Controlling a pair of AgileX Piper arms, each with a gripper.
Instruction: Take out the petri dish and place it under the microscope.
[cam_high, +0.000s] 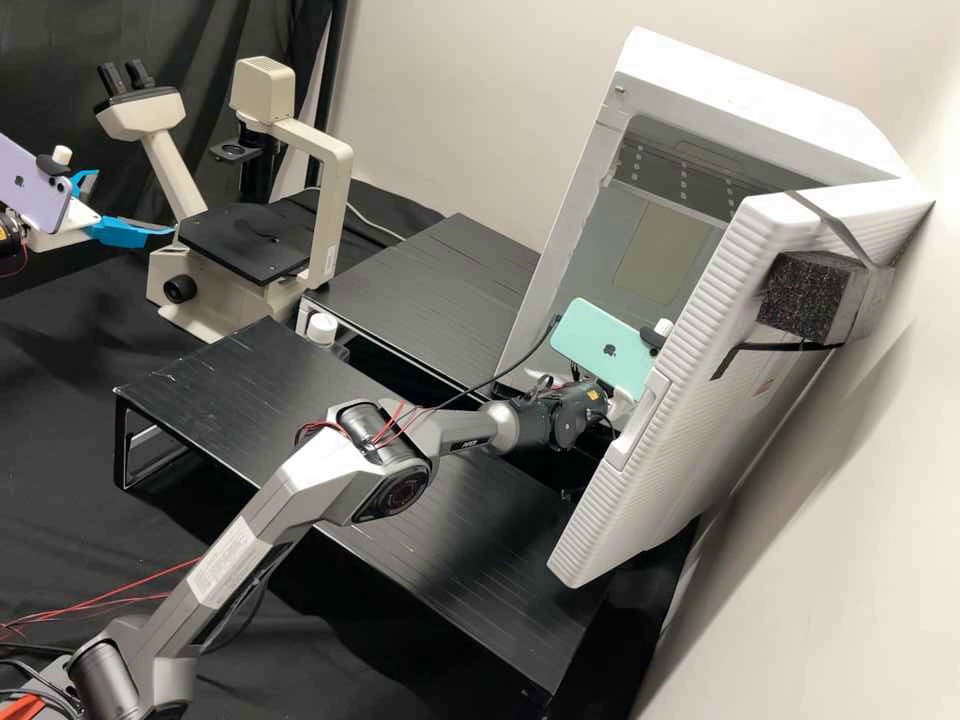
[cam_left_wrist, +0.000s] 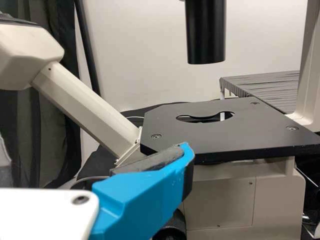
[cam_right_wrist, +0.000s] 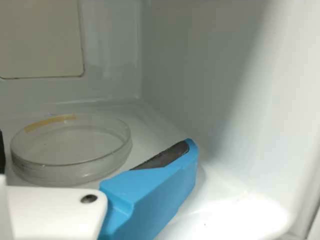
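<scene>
Petri dish (cam_right_wrist: 70, 167) lies just beside the right gripper (cam_high: 619, 409)

The microscope (cam_high: 327, 215) stands at the left, the oven (cam_high: 700, 75) at the right.
Between them is the far stand (cam_high: 430, 290), and before this one lies the near stand (cam_high: 230, 390), which reaches right, toward the open oven door (cam_high: 620, 500). The petri dish (cam_right_wrist: 70, 172) lies inside the oven, on its floor.
</scene>
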